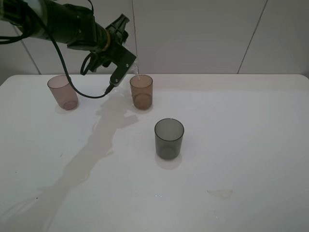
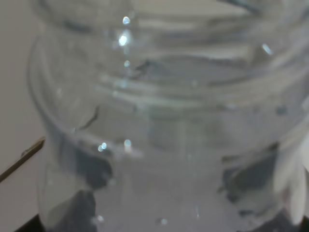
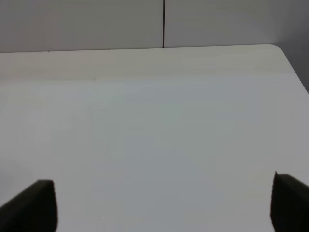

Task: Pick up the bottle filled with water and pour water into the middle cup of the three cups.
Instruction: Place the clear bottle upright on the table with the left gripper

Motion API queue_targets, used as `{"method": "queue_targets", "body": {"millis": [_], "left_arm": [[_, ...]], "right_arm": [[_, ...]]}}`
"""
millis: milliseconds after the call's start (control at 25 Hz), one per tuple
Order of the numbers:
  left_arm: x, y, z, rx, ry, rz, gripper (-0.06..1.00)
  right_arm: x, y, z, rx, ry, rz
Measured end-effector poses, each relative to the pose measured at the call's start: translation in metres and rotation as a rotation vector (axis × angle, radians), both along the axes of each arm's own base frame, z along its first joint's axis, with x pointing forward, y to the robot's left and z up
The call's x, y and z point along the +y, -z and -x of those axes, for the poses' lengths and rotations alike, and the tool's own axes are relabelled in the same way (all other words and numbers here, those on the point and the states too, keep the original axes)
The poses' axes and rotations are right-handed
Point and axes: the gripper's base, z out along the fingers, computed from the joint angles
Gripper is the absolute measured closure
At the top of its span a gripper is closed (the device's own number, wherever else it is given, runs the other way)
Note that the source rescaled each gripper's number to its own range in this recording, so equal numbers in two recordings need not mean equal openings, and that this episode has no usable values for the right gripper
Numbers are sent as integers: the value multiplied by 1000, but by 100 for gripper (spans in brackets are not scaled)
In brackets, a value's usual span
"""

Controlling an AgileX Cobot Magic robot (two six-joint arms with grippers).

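Observation:
My left gripper [image 1: 126, 54] is shut on the clear bottle [image 1: 134, 65] and holds it tilted, neck down, just above the rim of the amber-orange middle cup [image 1: 141, 92]. A thin stream of water runs from the neck into that cup. In the left wrist view the bottle [image 2: 159, 121] fills the frame with its threaded neck, and the fingers are hidden behind it. The pinkish-brown cup [image 1: 63, 92] stands to the left. The dark grey cup [image 1: 169, 139] stands nearer the front. My right gripper [image 3: 164, 205] is open and empty over bare table.
The white table [image 1: 251, 125] carries a small wet patch [image 1: 220, 193] at the front right. A tiled wall stands behind the table. The left arm's cable [image 1: 87, 92] hangs between the pinkish-brown and amber cups. The table's far right corner [image 3: 277, 48] shows in the right wrist view.

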Motion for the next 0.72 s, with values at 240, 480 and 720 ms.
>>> {"method": "queue_targets", "body": {"millis": [240,480,720], "left_arm": [[0,0,0,-12,18,-22,92],[0,-1,0,-17,25,-32,92],[0,-1,-1,-31,44,-60,92]], "right_arm": [[0,0,0,0,0,0],[0,0,0,0,0,0],[0,0,0,0,0,0]]}}
